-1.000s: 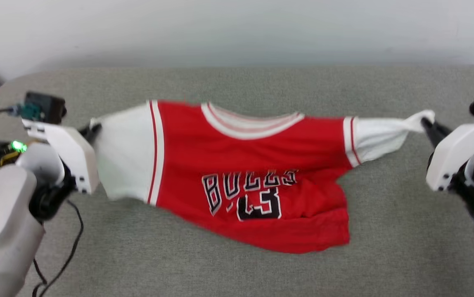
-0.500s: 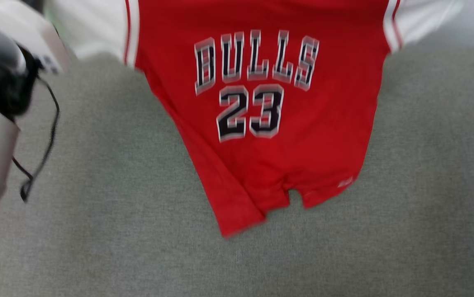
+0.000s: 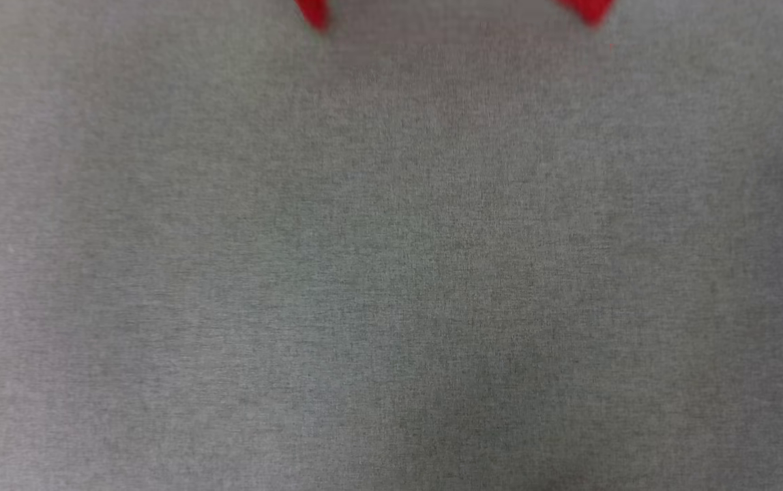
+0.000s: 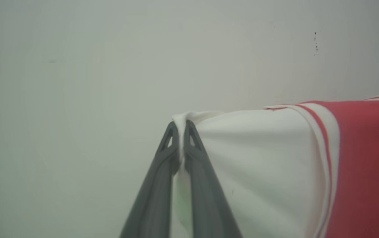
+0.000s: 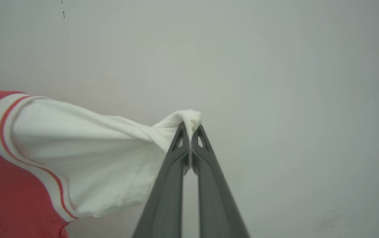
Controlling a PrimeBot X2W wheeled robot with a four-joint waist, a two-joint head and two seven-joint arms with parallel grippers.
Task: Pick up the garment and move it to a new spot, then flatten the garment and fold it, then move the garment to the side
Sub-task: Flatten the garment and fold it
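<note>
Grey woven cloth is spread over the table (image 3: 391,273), which is seen from above in the head view (somewhat blurred). At the top edge of that view two red tips of the garment (image 3: 314,15) are seen, one at about 11 o'clock and one at about 1 o'clock. Whether they touch the table cannot be told.

In the left wrist view the left hand (image 4: 180,127) is shown pressed shut, and the bunched edge of a white sleeve (image 4: 258,158) is pinched between its two dark fingers (image 4: 158,185). From the fingertips the sleeve is stretched toward 3 o'clock, where it is met by striped trim (image 4: 325,158) and then by the red body of the garment. A pale wall (image 4: 77,66) is seen behind, marked by a small dark speck (image 4: 315,39) at about 1 o'clock.

In the right wrist view the right hand (image 5: 189,129) is likewise closed tight, and a gathered fold of the other white sleeve (image 5: 93,155) is gripped at its fingertips. That sleeve is drawn out toward 9 o'clock, where the red body is reached. The garment is held in the air by both sleeves, with the wall behind it.
</note>
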